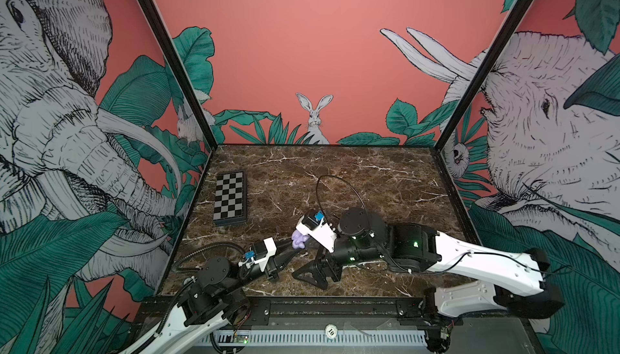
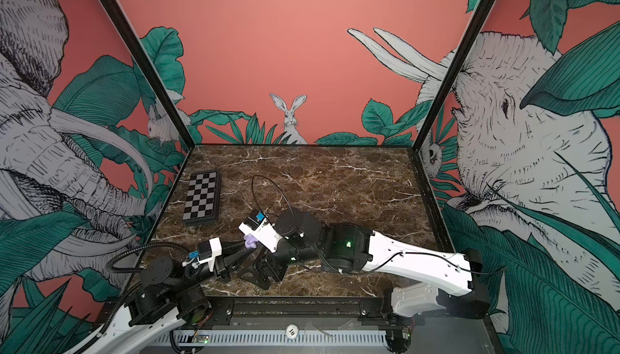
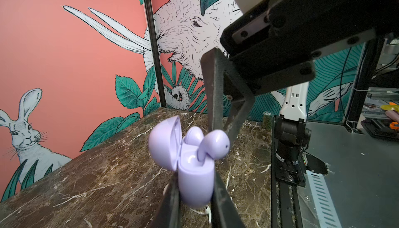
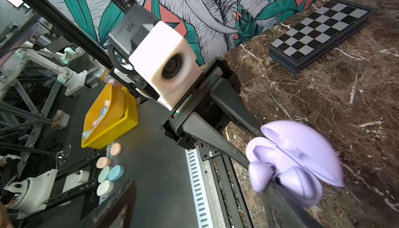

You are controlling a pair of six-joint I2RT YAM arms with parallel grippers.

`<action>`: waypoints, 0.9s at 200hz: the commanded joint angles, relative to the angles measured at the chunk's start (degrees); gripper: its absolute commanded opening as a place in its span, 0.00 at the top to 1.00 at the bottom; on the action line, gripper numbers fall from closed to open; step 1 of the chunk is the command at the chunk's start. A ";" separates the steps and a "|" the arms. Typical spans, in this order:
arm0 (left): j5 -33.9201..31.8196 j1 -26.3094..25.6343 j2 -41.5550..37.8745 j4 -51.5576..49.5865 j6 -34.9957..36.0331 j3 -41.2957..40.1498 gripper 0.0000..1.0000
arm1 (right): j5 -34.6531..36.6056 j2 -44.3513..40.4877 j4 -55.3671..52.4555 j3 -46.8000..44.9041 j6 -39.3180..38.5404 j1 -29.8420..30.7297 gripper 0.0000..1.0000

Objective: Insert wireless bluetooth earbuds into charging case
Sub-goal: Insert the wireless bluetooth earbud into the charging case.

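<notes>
Quickly, top views first: we saw the left gripper [image 1: 292, 245] clamped on the lilac case [image 1: 299, 240], which it held over the marble table [image 1: 369, 184] with the lid open. A chessboard [image 1: 230, 198] lay at 10 o'clock from it. A round tag [image 1: 330, 331] at 6 o'clock on the front rail read "10", the only writing we could read.

Right wrist view: the right gripper [image 4: 198, 186] stood wide and held nothing, with one finger just beside the lilac earbuds [image 4: 295, 181].

Left wrist view: the far lilac earbud [image 3: 194, 135] sat low in its slot. The near lilac earbud [image 3: 214, 143] had its stem in but rode high, so we judged it not fully seated. A white earbud [image 3: 208, 212] lay on the table at 6 o'clock under the case. No brand showed. We judged these steps left: press that bud home, then do the white pair.
</notes>
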 commanded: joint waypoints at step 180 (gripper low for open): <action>9.47 -0.02 6.39 4.98 -9.54 4.50 1.00 | -0.20 -3.56 -2.56 4.91 0.69 -6.60 0.02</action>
